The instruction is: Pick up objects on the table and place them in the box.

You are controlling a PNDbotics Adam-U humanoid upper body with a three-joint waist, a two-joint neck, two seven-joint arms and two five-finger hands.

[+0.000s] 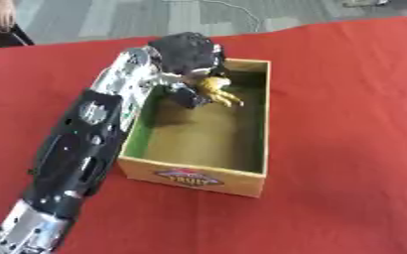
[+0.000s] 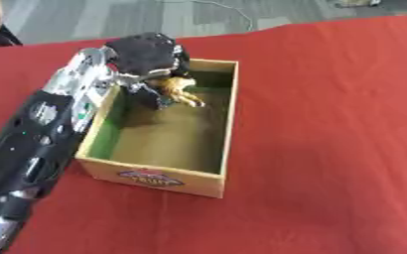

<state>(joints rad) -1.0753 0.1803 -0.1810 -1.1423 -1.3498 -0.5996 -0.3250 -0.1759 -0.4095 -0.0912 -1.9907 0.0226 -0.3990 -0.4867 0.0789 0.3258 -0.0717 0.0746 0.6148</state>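
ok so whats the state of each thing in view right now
box: open-topped, upright on the red cloth, floor bare where visible
yellow object: held over the far end of the box, not yet set down
left hand: over the box's far end, fingers curled round the yellow object
right hand: not in view
red cloth: spread flat, nothing else on it but the box

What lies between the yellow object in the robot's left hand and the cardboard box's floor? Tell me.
Nothing lies between them. In the left eye view the yellow object, held in the left hand, hangs over the bare brown floor of the cardboard box.
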